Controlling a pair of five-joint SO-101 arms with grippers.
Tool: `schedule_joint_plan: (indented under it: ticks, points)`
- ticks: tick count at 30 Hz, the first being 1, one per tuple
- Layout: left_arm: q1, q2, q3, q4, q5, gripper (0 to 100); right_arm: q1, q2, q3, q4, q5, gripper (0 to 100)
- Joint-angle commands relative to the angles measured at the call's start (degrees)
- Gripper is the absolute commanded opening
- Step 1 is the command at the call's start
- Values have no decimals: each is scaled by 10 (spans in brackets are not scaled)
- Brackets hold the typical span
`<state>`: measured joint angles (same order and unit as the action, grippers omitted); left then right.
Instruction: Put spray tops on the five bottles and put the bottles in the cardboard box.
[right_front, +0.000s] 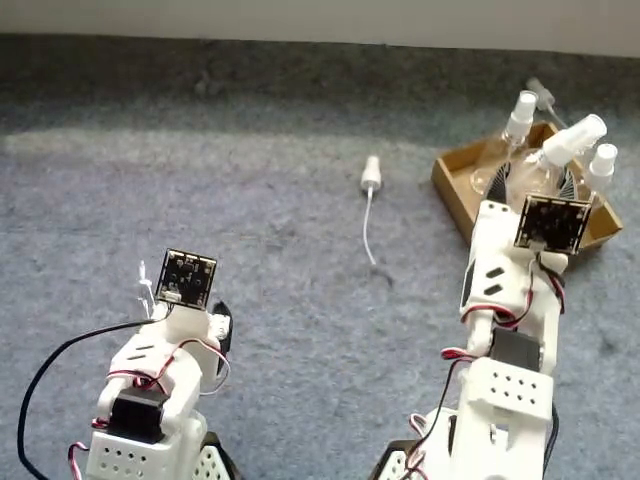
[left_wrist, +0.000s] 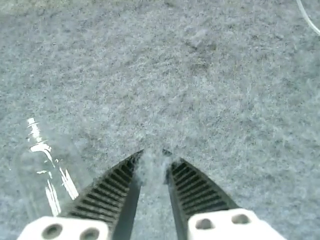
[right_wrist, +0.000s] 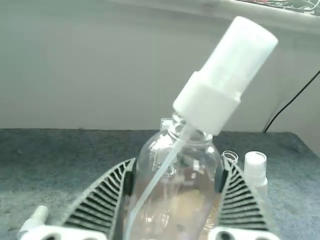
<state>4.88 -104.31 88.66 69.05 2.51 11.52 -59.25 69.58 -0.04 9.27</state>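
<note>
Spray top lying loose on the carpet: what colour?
Loose plastic spray top: white, best in high view.

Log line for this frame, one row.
right gripper: shut on bottle, spray top tilted | at cardboard box | loose spray top on carpet | left gripper: shut, empty

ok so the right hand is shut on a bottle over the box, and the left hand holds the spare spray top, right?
Not quite. The spare spray top lies on the carpet, apart from the box, as the high view shows. The left hand holds nothing. The right hand is indeed shut on a bottle over the box.
</note>
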Motion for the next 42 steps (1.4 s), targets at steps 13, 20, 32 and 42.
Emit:
schedule_joint_plan:
  ticks: [13, 20, 32, 42]
  points:
    - [-2, -6, 17, -4, -1, 4, 7, 202, -11, -211, 4, 141]
    - [-2, -6, 17, -4, -1, 4, 6, 260, -18, -294, 4, 141]
    - [-2, -6, 18, -4, -1, 4, 8, 407, -130, -299, 1, 141]
    - [-2, -6, 18, -4, -1, 5, 8, 495, -192, -300, 1, 141]
